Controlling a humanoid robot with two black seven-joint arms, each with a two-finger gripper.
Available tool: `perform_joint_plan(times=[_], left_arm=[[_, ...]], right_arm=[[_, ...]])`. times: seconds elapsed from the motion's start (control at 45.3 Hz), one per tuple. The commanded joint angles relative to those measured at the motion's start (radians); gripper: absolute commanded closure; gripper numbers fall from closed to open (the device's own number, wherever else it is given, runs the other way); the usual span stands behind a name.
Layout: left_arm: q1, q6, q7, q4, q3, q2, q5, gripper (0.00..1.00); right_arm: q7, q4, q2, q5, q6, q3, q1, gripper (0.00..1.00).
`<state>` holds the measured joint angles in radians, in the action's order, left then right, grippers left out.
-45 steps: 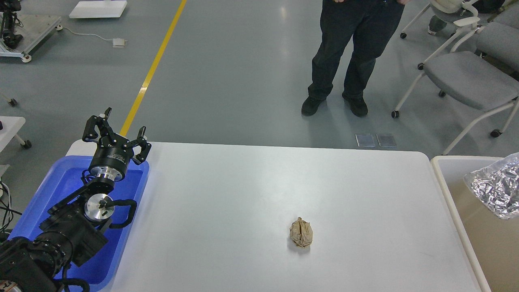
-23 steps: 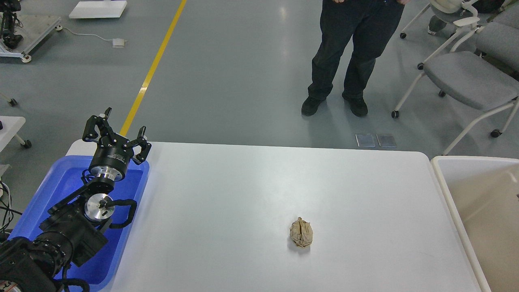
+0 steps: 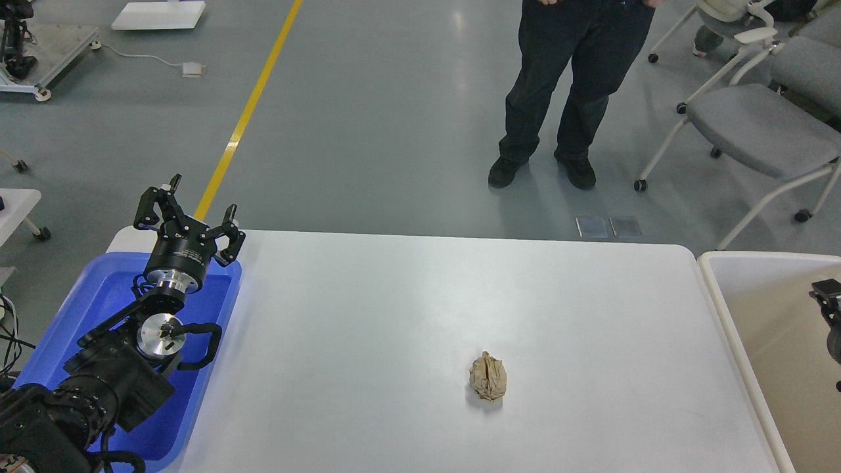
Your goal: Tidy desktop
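Centrally on the white worktop [image 3: 407, 309] lies a crumpled brown paper ball [image 3: 488, 376], untouched. Left gripper [image 3: 190, 217] hovers over the blue tray [image 3: 98, 295], jaws spread wide and empty. Right gripper [image 3: 829, 302] barely enters above the cream bin [image 3: 729, 309]; I cannot tell its jaws.

Beyond my table lies a smooth grey floor [image 3: 381, 118], glossy enough to catch soft overhead light. A yellow line [image 3: 248, 108] runs diagonally at far left. Grey wheeled chairs [image 3: 755, 125] cluster far right. A person in dark trousers [image 3: 568, 79] stands beyond the table's far edge, near two small floor plates [image 3: 609, 227].
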<state>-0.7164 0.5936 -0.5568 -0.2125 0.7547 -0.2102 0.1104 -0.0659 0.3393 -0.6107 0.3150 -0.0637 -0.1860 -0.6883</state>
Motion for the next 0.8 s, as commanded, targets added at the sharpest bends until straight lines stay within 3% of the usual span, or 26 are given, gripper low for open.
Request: perform_joint_plan(times=[0.0,0.221,0.596,0.773], left_arm=[[0.000,0.000,0.000,-0.001,0.000,0.000,0.000,0.00],[0.000,0.000,0.000,0.001,0.000,0.000,0.000,0.00],[0.000,0.000,0.000,0.001,0.000,0.000,0.000,0.00],[0.000,0.000,0.000,-0.001,0.000,0.000,0.000,0.00]], right_arm=[[-0.002,0.156,-0.001,0.000,0.008,-0.180,-0.013,0.00],[-0.003,0.349,-0.007,0.000,0.010,-0.306,-0.020,0.00],[-0.002,0.537,-0.001,-0.004,0.010,-0.365,-0.045,0.00],[-0.002,0.613,0.000,-0.143,0.065,-0.417,-0.045,0.00]])
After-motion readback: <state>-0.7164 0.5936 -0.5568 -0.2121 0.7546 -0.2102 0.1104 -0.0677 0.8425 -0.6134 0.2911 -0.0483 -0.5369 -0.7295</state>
